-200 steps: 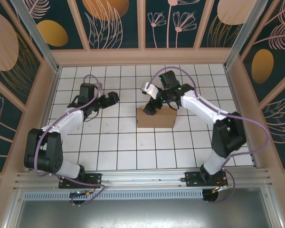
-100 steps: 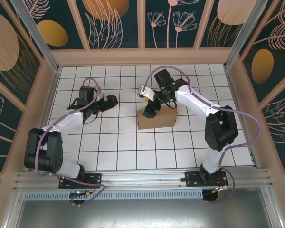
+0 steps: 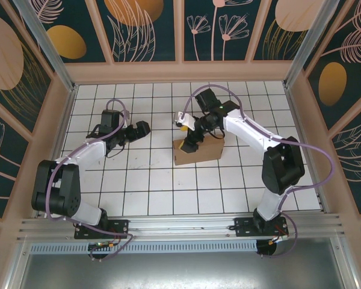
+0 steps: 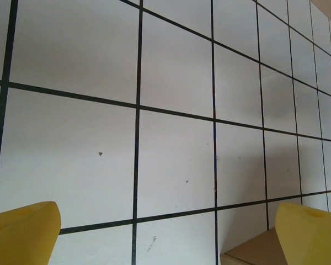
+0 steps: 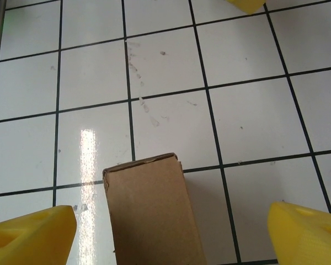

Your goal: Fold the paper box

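Plain brown paper box (image 3: pixel 202 152) lies beneath the right hand (image 3: pixel 189 143), fingers spread

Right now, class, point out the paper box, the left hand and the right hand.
paper box (image 3: pixel 207 154), top view, its upper face.
left hand (image 3: pixel 145 126), top view, between its fingertips.
right hand (image 3: pixel 189 144), top view, between its fingertips.

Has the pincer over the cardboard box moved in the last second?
Yes, slightly: the right pincer has crept toward the near edge, further over the left end of the paper box, judged against the tile grid.
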Controlling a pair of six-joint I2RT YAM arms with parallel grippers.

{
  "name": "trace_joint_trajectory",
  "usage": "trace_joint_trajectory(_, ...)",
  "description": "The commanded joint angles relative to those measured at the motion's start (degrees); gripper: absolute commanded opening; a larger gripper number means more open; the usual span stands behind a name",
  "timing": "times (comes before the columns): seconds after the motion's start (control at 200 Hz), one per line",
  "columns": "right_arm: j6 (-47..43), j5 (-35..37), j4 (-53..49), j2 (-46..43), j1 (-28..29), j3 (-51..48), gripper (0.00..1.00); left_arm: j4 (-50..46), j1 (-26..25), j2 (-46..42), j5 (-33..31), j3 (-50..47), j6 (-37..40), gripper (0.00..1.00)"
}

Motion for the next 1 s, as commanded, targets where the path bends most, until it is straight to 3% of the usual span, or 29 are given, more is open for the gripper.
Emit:
trace_joint_trajectory(0.0, -3.34, 1.39, -4.24, 2.61, 0.82, 1.42, 0.88, 1.67, 0.18, 0.95, 1.33, -0.11, 0.93, 0.99)
trace_joint_trajectory(0.17, -3.91, 3.47, -5.17, 3.96, 1.13, 2.02, 0.81, 1.84, 0.18, 1.21, 1.27, -0.43, 1.20, 0.99)
trace_joint_trajectory(0.385, -2.81, 5.62, -4.08, 3.69, 1.53, 2.02, 0.57, 1.91, 0.22, 1.65, 1.43, -0.46, 1.51, 0.99)
trace_joint_trajectory(0.746, 0.07, 8.62, -1.78, 1.37, 1.81, 2.55, 0.49, 2.27, 0.21, 2.00, 1.58, -0.26, 1.55, 0.99)
trace_joint_trajectory(0.816, 0.66, 9.24, -0.78, 0.91, 1.81, 2.29, 0.41, 2.37, 0.17, 2.17, 1.66, -0.15, 1.21, 0.99)
trace_joint_trajectory(0.996, 2.27, 12.62, 2.04, -0.70, 1.96, 1.86, 0.42, 2.53, 0.22, 2.09, 1.80, -0.19, 1.09, 0.99)
